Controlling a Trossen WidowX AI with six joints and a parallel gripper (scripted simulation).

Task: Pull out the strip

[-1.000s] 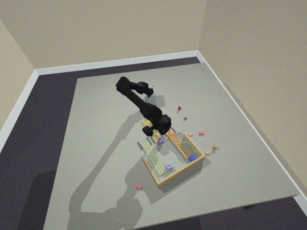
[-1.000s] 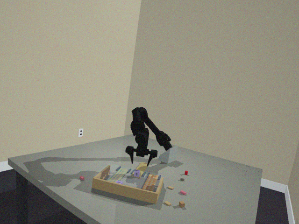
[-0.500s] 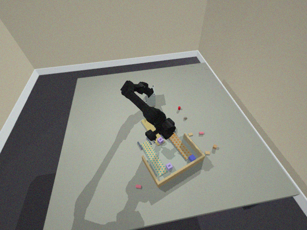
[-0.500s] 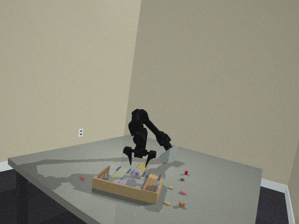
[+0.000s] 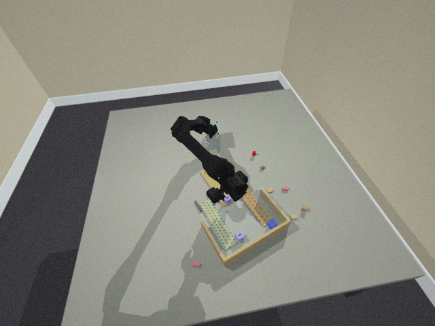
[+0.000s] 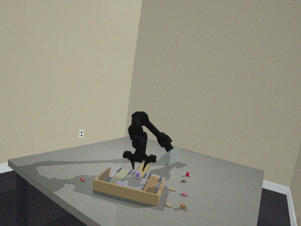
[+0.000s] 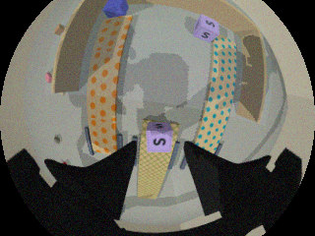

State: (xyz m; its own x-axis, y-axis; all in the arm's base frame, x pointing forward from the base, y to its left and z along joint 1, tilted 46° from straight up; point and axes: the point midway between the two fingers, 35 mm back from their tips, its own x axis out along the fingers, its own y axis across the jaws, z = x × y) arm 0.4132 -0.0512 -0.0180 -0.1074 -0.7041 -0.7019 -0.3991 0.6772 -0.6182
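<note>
A lilac cube marked S rests on the inner end of the yellow cross-hatched strip. My gripper is partly open and empty, pointing down above that strip just behind the cube. In the wrist view the fingertips appear on either side of the cube, with gaps. The arm hides the fingertips in the top view. The teal-dotted strip and orange-dotted strip lie to either side.
A second lilac S cube sits beside the teal-dotted strip's far end. A blue cube is at the orange-dotted strip's far end. A wooden wall encloses three sides. Low dark rails flank the strips. Small blocks lie outside.
</note>
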